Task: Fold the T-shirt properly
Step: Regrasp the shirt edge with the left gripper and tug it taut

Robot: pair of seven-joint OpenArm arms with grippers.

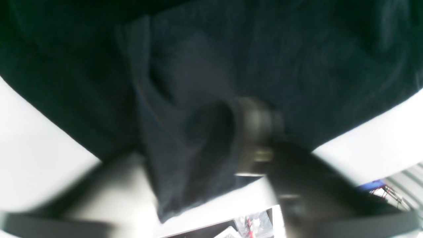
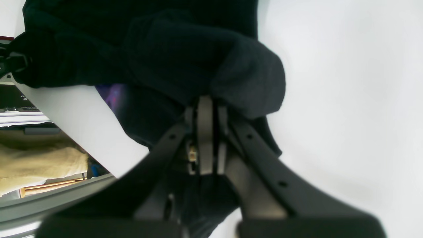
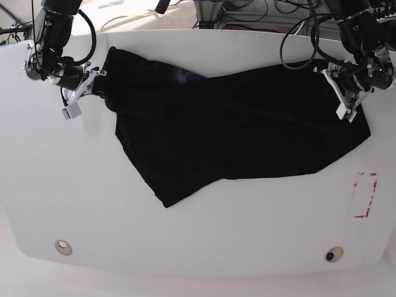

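The T-shirt [image 3: 235, 133] lies spread across the far half of the white counter [image 3: 198, 235], reaching from near the far left corner almost to the right edge, plain black side up. A small patch of purple print [image 3: 184, 75] peeks out near its far edge. Its near border runs slantwise, dropping to a point toward the counter's middle and rising again toward the right edge.

The right gripper [image 3: 93, 83] is at the shirt's end nearest the left edge of the counter. In its wrist view the right gripper [image 2: 206, 109] has its jaws pressed together on a bunched fold of the T-shirt [image 2: 185, 56], with cloth bulging over and to either side of the fingertips; a bit of the purple print [image 2: 114, 94] shows under the fold.

The left gripper [image 3: 348, 93] is at the shirt's end nearest the right edge of the counter. Its wrist view is blurred: the left gripper [image 1: 231, 132] shows one finger [image 1: 256, 129] against a pleat of the T-shirt [image 1: 205, 66], and the dark cloth wraps round the finger's inner side. Whether the jaws have fully met on the cloth I cannot tell.

A red-edged rectangular mark [image 3: 365, 195] sits on the counter near the right edge, just clear of the shirt. Two round fittings [image 3: 63, 247] are set along the near edge.
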